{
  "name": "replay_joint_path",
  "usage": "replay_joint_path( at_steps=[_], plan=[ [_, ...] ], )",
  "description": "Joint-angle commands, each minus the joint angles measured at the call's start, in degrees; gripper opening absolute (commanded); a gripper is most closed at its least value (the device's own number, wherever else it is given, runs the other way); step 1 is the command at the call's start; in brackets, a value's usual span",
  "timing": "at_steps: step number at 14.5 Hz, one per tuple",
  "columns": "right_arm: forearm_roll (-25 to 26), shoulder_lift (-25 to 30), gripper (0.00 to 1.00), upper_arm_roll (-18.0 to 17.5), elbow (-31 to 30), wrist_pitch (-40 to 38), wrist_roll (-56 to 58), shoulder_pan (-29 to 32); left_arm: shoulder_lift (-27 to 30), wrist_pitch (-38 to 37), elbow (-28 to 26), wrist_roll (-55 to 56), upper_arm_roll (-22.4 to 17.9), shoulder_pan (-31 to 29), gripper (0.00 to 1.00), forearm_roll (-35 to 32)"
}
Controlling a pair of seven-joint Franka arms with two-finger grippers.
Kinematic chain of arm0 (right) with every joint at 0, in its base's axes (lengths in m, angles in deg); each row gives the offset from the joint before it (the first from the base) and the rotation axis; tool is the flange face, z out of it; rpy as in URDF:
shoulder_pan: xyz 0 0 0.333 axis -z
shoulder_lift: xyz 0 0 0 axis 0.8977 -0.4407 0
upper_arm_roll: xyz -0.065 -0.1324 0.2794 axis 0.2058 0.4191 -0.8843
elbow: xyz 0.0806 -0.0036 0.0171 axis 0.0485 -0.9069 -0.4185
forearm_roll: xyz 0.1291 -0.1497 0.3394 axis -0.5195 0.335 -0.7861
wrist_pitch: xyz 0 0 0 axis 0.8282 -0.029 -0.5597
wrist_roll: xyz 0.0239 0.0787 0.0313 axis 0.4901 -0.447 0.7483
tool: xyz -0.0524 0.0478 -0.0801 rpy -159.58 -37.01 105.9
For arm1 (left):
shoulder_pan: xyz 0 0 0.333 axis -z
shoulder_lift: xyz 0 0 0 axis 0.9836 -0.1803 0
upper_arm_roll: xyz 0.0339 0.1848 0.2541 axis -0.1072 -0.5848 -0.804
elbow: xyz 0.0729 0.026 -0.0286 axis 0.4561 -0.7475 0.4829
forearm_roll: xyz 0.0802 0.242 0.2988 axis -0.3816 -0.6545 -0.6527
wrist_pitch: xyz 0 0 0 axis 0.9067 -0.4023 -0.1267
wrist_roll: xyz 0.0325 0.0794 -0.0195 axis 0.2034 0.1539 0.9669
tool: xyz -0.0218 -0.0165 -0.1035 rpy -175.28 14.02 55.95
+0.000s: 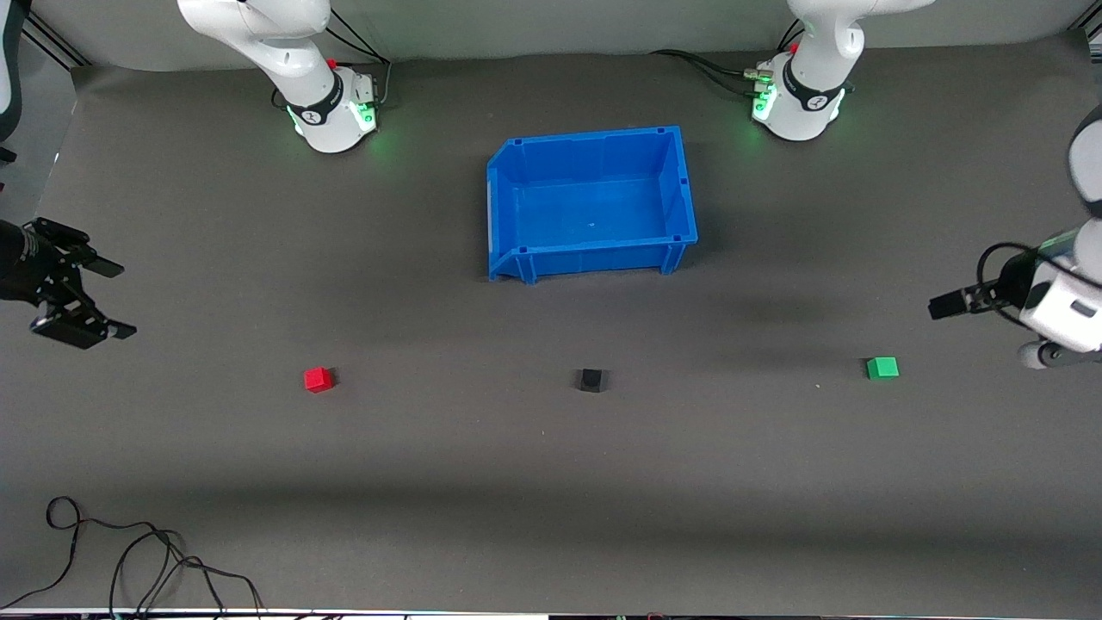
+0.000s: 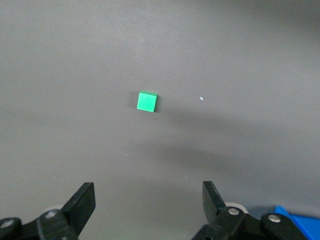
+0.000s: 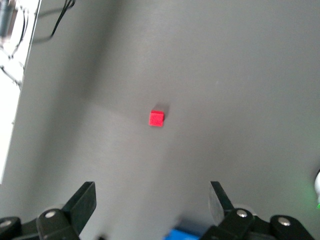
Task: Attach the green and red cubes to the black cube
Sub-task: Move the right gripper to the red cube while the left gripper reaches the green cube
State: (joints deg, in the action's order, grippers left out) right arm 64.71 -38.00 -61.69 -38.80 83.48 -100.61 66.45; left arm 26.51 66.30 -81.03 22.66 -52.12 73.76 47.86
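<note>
The red cube (image 1: 318,379), the black cube (image 1: 591,380) and the green cube (image 1: 882,368) lie apart in a row on the dark table, the black one in the middle. My left gripper (image 1: 940,306) is open and empty, up in the air at the left arm's end of the table, near the green cube. In the left wrist view the green cube (image 2: 147,102) lies ahead of the open gripper (image 2: 149,191). My right gripper (image 1: 126,300) is open and empty at the right arm's end. In the right wrist view the red cube (image 3: 156,118) lies ahead of the open gripper (image 3: 152,189).
An empty blue bin (image 1: 594,258) stands between the two arm bases, farther from the front camera than the black cube. Its corner shows in the left wrist view (image 2: 300,222). Loose black cables (image 1: 129,560) lie at the table's near edge, toward the right arm's end.
</note>
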Motion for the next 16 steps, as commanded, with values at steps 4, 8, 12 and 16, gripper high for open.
replay_joint_path(
  at_steps=[4, 8, 12, 16],
  plan=[
    [-9.96, -5.65, 1.00, 0.72, 5.12, -0.20, -17.68, 2.76, -0.74, 6.10, -6.23, 22.39, 0.28, -2.49, 1.00, -0.92],
    [-13.37, -8.37, 1.00, 1.07, 5.12, 0.24, -17.36, 3.12, -9.52, 13.12, -6.14, 41.30, 0.19, -2.85, 0.99, -1.09],
    [-19.80, -13.89, 1.00, 1.07, 4.25, 3.30, -12.71, 4.00, -12.87, 17.44, -5.97, 50.97, 0.19, -3.90, 0.98, -0.92],
    [-24.46, -15.49, 1.00, 0.98, -5.14, 13.04, -4.27, 3.30, -16.30, 24.12, -5.27, 63.65, 0.45, -6.89, 0.96, 0.05]
  ],
)
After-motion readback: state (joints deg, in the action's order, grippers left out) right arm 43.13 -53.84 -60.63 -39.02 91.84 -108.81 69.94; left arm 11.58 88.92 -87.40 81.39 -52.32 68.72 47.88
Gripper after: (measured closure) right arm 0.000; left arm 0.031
